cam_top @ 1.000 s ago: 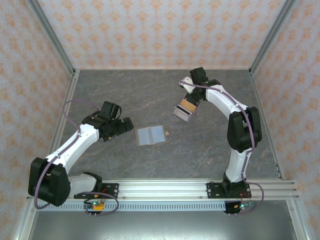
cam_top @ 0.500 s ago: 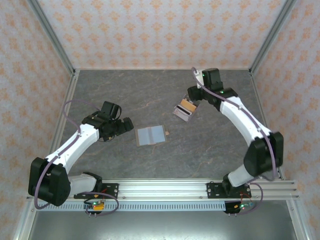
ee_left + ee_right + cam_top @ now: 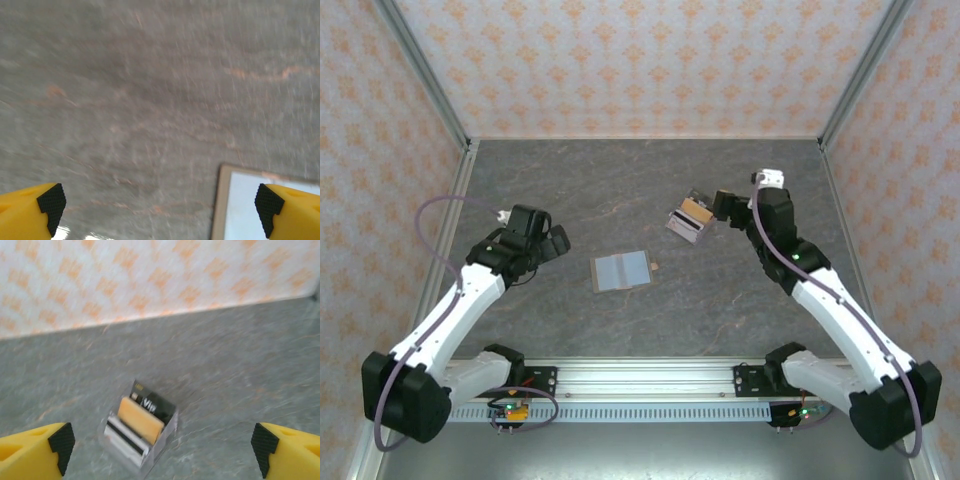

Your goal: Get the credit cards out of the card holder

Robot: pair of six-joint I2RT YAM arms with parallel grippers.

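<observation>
Top external view: the card holder lies spread open on the bench between the arms, slots facing up for easy reach. The right end effector hangs wide open and empty just beside a clear stand of credit cards, which looks like a drop spot well apart from the holder. The left end effector gapes wide too, near the holder's left edge.

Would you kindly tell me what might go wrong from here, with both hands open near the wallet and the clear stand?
1. The right hand is open close beside the glossy clear stand with an orange card standing in it; a careless swing could tip it.
2. The grey-blue open wallet lies flat and unheld on the grey table; the open left hand might slide it rather than pinch anything.
</observation>
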